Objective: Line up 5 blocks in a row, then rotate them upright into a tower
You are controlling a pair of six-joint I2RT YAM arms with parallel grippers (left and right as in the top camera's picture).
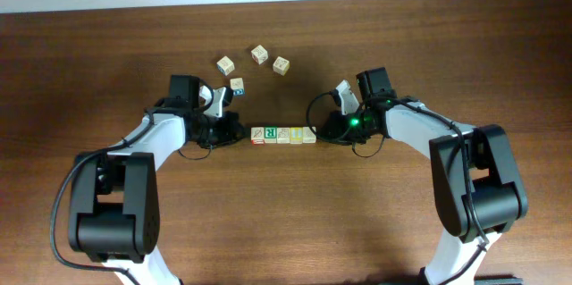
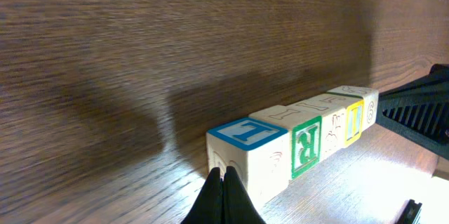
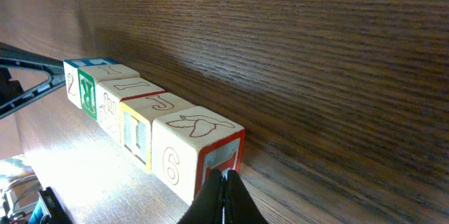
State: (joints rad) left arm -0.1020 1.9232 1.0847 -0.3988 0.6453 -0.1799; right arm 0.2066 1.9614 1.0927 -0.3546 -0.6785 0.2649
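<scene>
I'm holding my left tool [image 2: 224, 194] and right tool [image 3: 224, 197] pressed together at opposite ends of the row of five wooden alphabet cubes [image 1: 283, 134], likely bracketing it for rotating.

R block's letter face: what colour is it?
Green; the R block shows best in the left wrist view.

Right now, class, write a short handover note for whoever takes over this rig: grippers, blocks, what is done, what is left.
Left gripper: shut, tip at the left end of the row of blocks.
Right gripper: shut, tip at the row's right end.
Blocks: five side by side in a straight row between the grippers. Four loose blocks lie behind it on the table.
Done: row lined up, bracketed at both ends.
Left: turning the row; nothing here shows it done.
</scene>
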